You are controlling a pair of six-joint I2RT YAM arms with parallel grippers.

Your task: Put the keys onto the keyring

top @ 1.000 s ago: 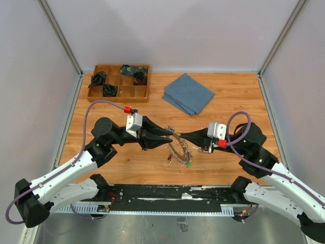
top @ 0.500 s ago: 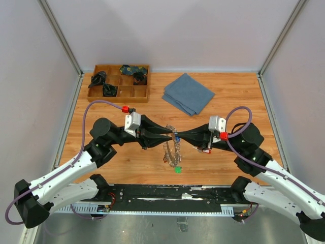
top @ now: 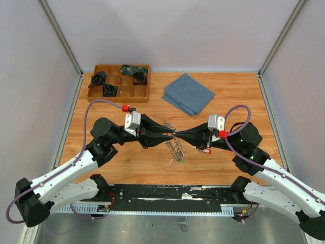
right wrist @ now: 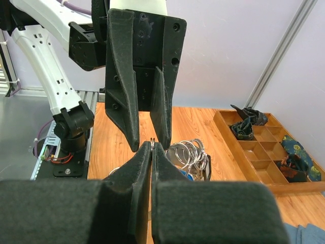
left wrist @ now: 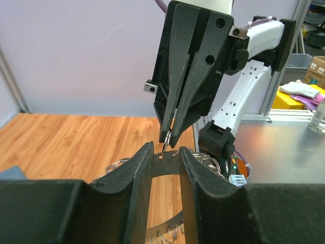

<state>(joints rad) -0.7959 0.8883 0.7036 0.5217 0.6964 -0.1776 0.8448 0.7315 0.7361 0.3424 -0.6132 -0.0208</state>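
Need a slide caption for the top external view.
Left gripper and right gripper meet tip to tip over the table, the keyring dangling beneath.

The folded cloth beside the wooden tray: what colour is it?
The cloth is slate blue, clearest in the top external view.

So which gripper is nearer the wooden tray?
Left. The left gripper is just robot-side and right of the wooden tray; the right gripper points in from farther right, meeting it at the keyring.

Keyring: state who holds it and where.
The left gripper is part open at the keyring's top band; the right gripper, shut, pinches a small wire loop there.
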